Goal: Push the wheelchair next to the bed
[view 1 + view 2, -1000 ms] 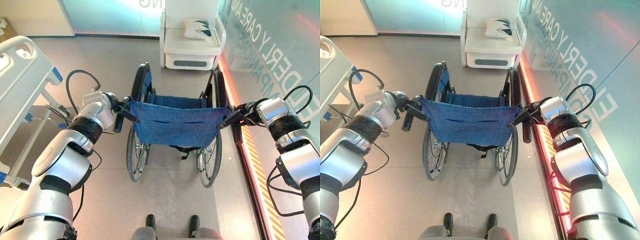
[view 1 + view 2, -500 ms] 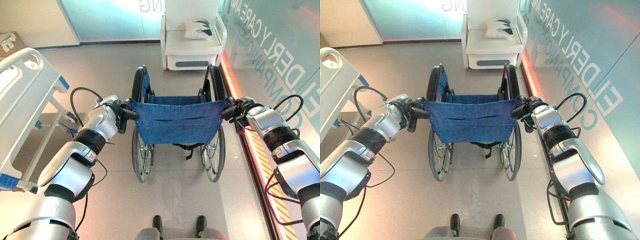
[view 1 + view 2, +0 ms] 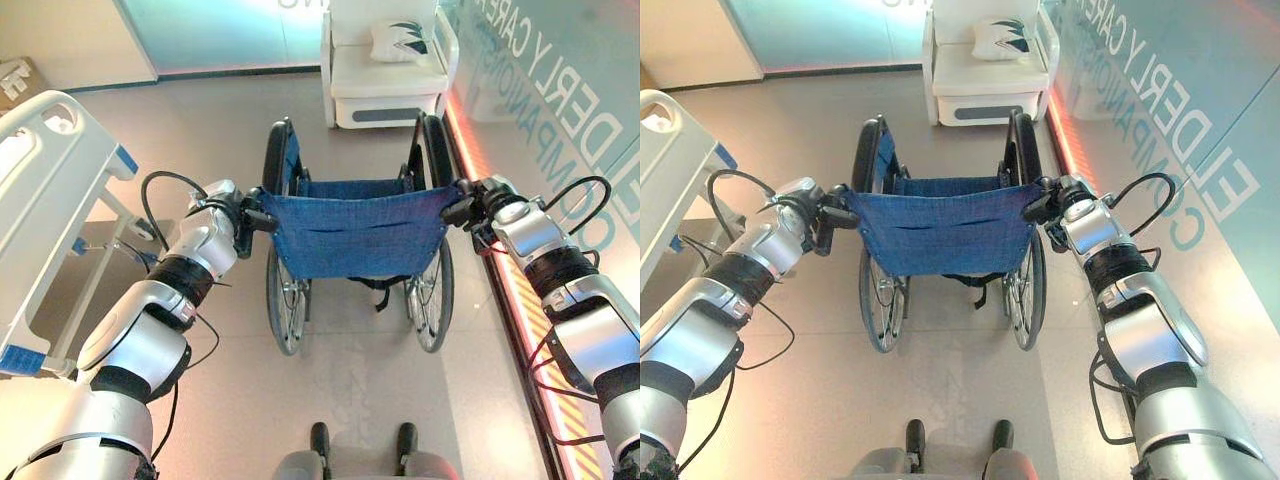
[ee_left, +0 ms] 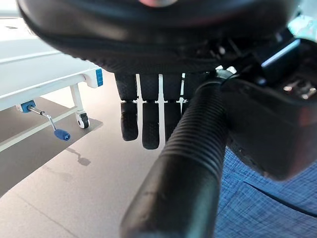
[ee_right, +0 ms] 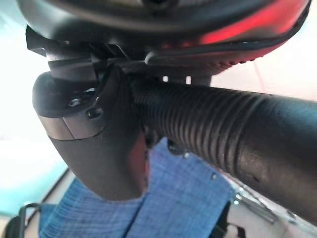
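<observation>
Left eye view: one wheelchair (image 3: 355, 235), two push handles, each hand's fingers curled round one — left hand (image 3: 232, 213), right hand (image 3: 478, 200), apparently. One bed (image 3: 45, 190) stands left.

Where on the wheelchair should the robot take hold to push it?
By the two ribbed black push handles atop the wheelchair backrest, from behind: they point rearward at hand height. The left hand and right hand already wrap them.

Bright, even light; red glow along the wall — wrist views sharp.
</observation>
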### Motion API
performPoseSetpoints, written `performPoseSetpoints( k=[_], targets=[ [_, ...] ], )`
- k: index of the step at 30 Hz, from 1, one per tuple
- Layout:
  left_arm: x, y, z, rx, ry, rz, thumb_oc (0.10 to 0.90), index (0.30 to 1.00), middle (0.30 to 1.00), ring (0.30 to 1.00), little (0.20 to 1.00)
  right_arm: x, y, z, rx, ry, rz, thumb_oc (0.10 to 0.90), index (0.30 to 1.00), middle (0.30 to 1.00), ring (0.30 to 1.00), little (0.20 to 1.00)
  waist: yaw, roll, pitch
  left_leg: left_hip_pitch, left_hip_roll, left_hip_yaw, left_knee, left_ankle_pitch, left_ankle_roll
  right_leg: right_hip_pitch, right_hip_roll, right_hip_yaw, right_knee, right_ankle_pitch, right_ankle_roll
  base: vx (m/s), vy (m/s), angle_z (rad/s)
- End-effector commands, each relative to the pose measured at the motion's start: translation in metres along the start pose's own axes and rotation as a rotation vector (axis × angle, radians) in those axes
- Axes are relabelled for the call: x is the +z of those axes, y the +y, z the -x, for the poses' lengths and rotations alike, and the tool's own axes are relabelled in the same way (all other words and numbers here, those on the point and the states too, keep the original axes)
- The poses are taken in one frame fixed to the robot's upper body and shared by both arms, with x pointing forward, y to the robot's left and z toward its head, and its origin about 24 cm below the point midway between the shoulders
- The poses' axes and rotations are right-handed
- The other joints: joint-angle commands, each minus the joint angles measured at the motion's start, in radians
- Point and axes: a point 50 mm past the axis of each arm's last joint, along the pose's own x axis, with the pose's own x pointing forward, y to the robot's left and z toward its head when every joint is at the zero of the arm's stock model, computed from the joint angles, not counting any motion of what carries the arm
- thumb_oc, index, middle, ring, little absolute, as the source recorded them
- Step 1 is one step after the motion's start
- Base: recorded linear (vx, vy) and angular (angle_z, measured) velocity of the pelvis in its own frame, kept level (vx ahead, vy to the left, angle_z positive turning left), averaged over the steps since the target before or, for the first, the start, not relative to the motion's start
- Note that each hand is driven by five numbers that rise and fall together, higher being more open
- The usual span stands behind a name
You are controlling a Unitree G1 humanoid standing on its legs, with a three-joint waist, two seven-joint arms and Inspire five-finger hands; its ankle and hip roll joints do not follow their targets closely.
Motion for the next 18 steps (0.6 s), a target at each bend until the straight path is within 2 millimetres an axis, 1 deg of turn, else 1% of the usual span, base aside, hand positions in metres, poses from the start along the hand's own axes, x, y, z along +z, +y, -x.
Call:
performPoseSetpoints(
  k=[1,2,3,4,5,6,10,14,15,16,17,18],
  targets=[
    [0.021,0.011,0.002,0.053,-0.105,0.041,0.4,0.3,0.3,0.3,0.3,0.025,-0.007,0.006,0.024,-0.07,0.193,0.4,0.3,0.3,0.3,0.3,-0.005,-0.031,0.076,-0.02,-0.021,-0.005,0.054,-0.083,0.001,-0.011,0.0,-0.002,0.116,-0.103,-0.016,0.04,0.025,0.0],
    [0.026,0.018,0.004,0.087,-0.145,0.091,0.4,0.3,0.3,0.3,0.3,0.027,-0.01,0.007,0.013,-0.08,0.188,0.4,0.3,0.3,0.3,0.3,-0.003,-0.031,0.076,-0.019,-0.023,-0.006,0.055,-0.085,0.002,-0.01,-0.001,-0.002,0.115,-0.103,-0.015,0.03,0.027,0.01],
    [0.028,0.021,0.005,0.102,-0.163,0.124,0.4,0.3,0.3,0.3,0.3,0.029,-0.012,0.008,0.004,-0.089,0.182,0.4,0.3,0.3,0.3,0.3,-0.002,-0.031,0.075,-0.018,-0.024,-0.006,0.055,-0.087,0.003,-0.009,-0.002,-0.002,0.115,-0.103,-0.014,0.06,0.057,0.02],
    [0.032,0.025,0.007,0.117,-0.204,0.21,0.4,0.3,0.3,0.3,0.3,0.031,-0.015,0.008,-0.011,-0.103,0.161,0.4,0.3,0.3,0.3,0.3,0.001,-0.031,0.074,-0.016,-0.025,-0.006,0.056,-0.089,0.004,-0.007,-0.004,-0.003,0.114,-0.102,-0.012,0.05,0.058,0.02],
    [0.033,0.027,0.008,0.126,-0.219,0.235,0.4,0.3,0.3,0.3,0.3,0.03,-0.016,0.009,-0.019,-0.105,0.15,0.4,0.3,0.3,0.3,0.3,0.002,-0.03,0.074,-0.015,-0.025,-0.005,0.056,-0.09,0.004,-0.005,-0.005,-0.003,0.114,-0.102,-0.012,0.05,0.107,0.02],
    [0.035,0.03,0.011,0.148,-0.253,0.302,0.4,0.3,0.3,0.3,0.3,0.03,-0.018,0.01,-0.032,-0.115,0.126,0.4,0.3,0.3,0.3,0.3,0.004,-0.029,0.073,-0.015,-0.028,-0.004,0.057,-0.092,0.006,-0.005,-0.008,-0.003,0.116,-0.102,-0.009,0.03,0.089,0.02],
    [0.036,0.031,0.014,0.179,-0.309,0.398,0.4,0.3,0.3,0.3,0.3,0.027,-0.019,0.009,-0.038,-0.121,0.118,0.4,0.3,0.3,0.3,0.3,0.012,-0.023,0.077,-0.022,-0.037,0.001,0.059,-0.094,0.018,-0.018,-0.022,0.001,0.144,-0.107,-0.005,0.02,0.162,0.02],
    [0.034,0.028,0.015,0.205,-0.336,0.419,0.4,0.3,0.3,0.3,0.3,0.019,-0.016,0.007,-0.03,-0.117,0.13,0.4,0.3,0.3,0.3,0.3,0.018,-0.009,0.087,-0.034,-0.043,0.01,0.081,-0.104,0.037,-0.051,-0.049,0.009,0.235,-0.125,-0.001,0.03,0.195,-0.01],
    [0.032,0.027,0.015,0.198,-0.34,0.427,0.4,0.3,0.3,0.3,0.3,0.015,-0.014,0.006,-0.025,-0.109,0.13,0.4,0.3,0.3,0.3,0.3,0.021,-0.005,0.094,-0.035,-0.055,0.009,0.092,-0.113,0.049,-0.066,-0.07,0.022,0.303,-0.121,-0.001,0.07,0.262,-0.02],
    [0.032,0.025,0.015,0.199,-0.341,0.425,0.4,0.3,0.3,0.3,0.3,0.012,-0.013,0.006,-0.025,-0.107,0.131,0.4,0.3,0.3,0.3,0.3,0.022,-0.002,0.095,-0.039,-0.062,0.005,0.093,-0.113,0.055,-0.076,-0.081,0.034,0.349,-0.109,-0.002,0.09,0.285,-0.03],
    [0.032,0.023,0.015,0.193,-0.342,0.426,0.4,0.3,0.3,0.3,0.3,0.008,-0.012,0.005,-0.022,-0.099,0.129,0.4,0.3,0.3,0.3,0.3,0.023,0.003,0.095,-0.039,-0.071,-0.001,0.092,-0.113,0.062,-0.09,-0.094,0.048,0.407,-0.082,-0.001,0.06,0.163,-0.06],
    [0.032,0.023,0.015,0.192,-0.343,0.426,0.4,0.3,0.3,0.3,0.3,0.008,-0.012,0.005,-0.021,-0.099,0.129,0.4,0.3,0.3,0.3,0.3,0.024,0.004,0.092,-0.043,-0.071,-0.001,0.091,-0.111,0.062,-0.094,-0.093,0.05,0.408,-0.075,-0.002,0.18,0.262,-0.09]
  ],
)
